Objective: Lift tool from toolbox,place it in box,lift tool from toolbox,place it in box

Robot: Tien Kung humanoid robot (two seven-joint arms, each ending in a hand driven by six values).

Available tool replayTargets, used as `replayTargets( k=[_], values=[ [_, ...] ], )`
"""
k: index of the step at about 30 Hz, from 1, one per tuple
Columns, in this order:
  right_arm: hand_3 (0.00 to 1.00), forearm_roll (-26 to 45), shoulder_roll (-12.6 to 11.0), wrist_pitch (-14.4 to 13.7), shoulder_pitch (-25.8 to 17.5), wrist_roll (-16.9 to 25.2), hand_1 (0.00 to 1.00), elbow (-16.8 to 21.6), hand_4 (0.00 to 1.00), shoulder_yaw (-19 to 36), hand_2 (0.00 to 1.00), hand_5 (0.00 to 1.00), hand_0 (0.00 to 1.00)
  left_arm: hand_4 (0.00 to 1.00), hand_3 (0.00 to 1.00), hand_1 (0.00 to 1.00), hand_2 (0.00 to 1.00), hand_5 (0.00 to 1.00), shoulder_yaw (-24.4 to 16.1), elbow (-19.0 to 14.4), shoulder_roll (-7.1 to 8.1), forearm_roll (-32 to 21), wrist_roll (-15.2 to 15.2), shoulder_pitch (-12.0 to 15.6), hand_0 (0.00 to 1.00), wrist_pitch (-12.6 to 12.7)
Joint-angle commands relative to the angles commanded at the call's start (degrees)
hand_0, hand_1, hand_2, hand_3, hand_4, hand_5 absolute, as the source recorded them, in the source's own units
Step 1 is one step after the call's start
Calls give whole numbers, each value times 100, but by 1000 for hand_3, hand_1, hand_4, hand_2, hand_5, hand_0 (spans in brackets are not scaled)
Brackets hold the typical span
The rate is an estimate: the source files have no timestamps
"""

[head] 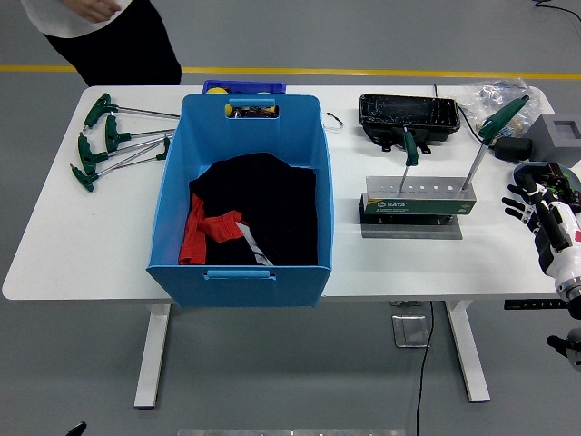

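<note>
While the right hand (528, 202) hovers at the right edge of the frame, the following conditions are noted.

Right hand: released; the fingers are spread and nothing is grasped. It is held near the right end of the tool rack (418, 205), apart from it.

Left hand: not shown.

Task tools: two T-handle drivers are stood in the tool rack at right of centre. The short driver (407, 160) is seated toward the rack's left end; the long driver (487, 134) is seated at its right end.

Axis, short driver: near upright, green handle at top, leaned slightly to the right.

Axis, long driver: tilted, shaft rising from the rack toward the upper right, handle pointed to the upper right.

Destination: blue box (172, 195) at centre left, already holding dark and red cloth (250, 218).

Risk, extraction: if the tilted driver is pulled off its shaft axis, binding in the hole is likely and the rack may be dragged or tipped.

Risk, grip: the handle may rotate in a loose grasp and the tool may be dropped on the table (54, 245).

Risk, transfer: the short driver may be struck during the move toward the box.

Other items: spare T-handle tools (104, 136) lie at upper left; a person (100, 27) stands at the top left.
</note>
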Motion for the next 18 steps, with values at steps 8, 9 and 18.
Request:
replayTargets(
  k=[8, 9, 18],
  values=[
    [780, -2, -11, 0, -23, -4, 701, 2, 998, -19, 777, 827, 789, 677, 639, 703, 725, 579, 61, 74, -42, -130, -166, 90, 720, -73],
    [780, -1, -11, -1, -27, -4, 701, 2, 998, -20, 777, 827, 789, 677, 639, 703, 725, 579, 90, 90, -52, -197, -244, 125, 720, -109],
    [780, -5, -10, -5, -39, -6, 702, 5, 998, -6, 777, 827, 789, 725, 712, 862, 866, 646, 307, 187, -161, -1132, -875, 450, 818, -762]
  ],
)
